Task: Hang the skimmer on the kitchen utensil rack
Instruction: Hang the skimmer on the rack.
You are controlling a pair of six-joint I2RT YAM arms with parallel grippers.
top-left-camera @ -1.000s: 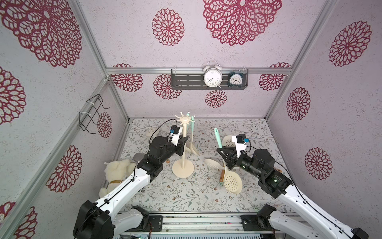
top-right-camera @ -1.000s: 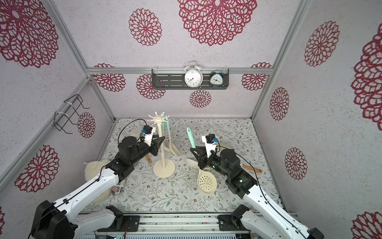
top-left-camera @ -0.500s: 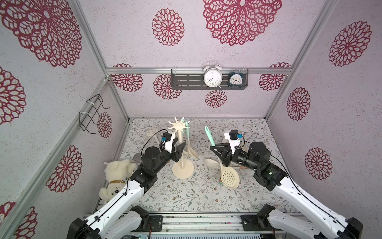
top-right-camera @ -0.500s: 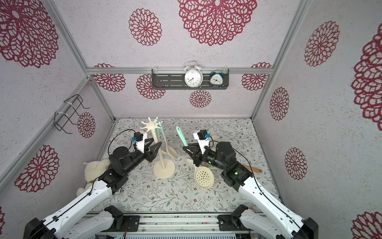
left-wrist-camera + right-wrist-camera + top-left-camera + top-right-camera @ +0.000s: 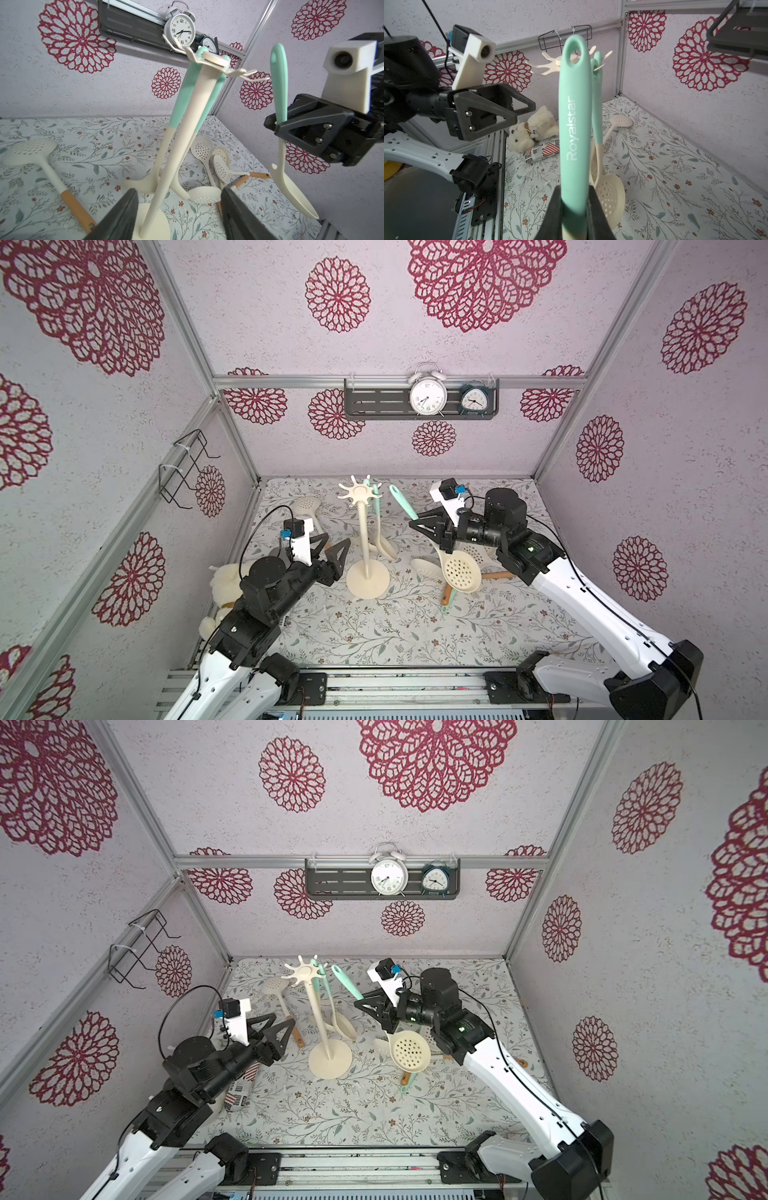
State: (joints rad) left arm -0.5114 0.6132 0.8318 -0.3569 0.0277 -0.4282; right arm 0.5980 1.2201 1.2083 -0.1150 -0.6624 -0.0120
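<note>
- Flowered table mat, centre: the left gripper has just released the rack pole and stands wide open beside it.
- Opposite, the right gripper stays clamped on the skimmer, lifted just right of the crown; hanging comes next, on an unbraced rack.
- Two hung utensils mask hooks; whether hole meets hook is unclear.

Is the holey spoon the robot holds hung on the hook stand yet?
Not yet. The right hand grips the skimmer by its mint handle; its top hole is beside the kitchen utensil rack, on no hook.
</note>
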